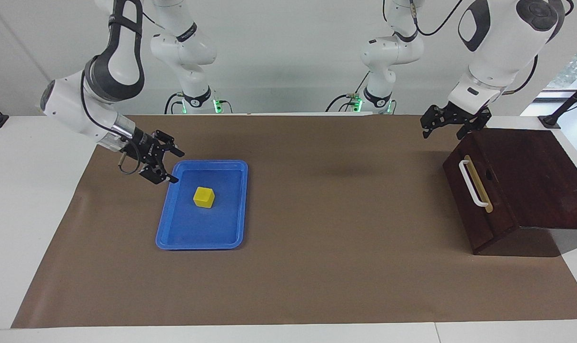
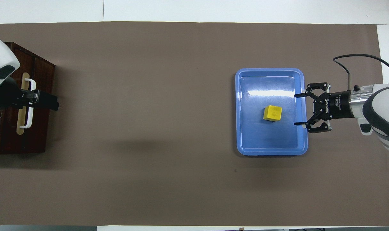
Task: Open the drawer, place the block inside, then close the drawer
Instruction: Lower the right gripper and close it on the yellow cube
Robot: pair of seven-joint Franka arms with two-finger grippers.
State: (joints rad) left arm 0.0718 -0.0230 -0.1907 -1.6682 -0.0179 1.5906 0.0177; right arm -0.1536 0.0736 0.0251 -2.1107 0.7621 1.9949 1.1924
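The right gripper (image 1: 174, 166) was held wide open and empty at the edge of the blue tray (image 1: 231, 238). The yellow block (image 1: 203, 197) was seen lying in the tray. The drawer (image 1: 479, 190) was shut. The left gripper (image 1: 442, 128) was held open and empty above the drawer box.

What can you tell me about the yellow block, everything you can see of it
The block is a small bright yellow cube with slightly rounded edges and a matte, plastic-looking surface. It sits flat on one face, turned a little askew to the rim of the shallow blue tray that holds it, near the tray's middle. Only the tray floor touches it. The right gripper, open, is at the tray's rim toward the right arm's end of the table, clear of the block.
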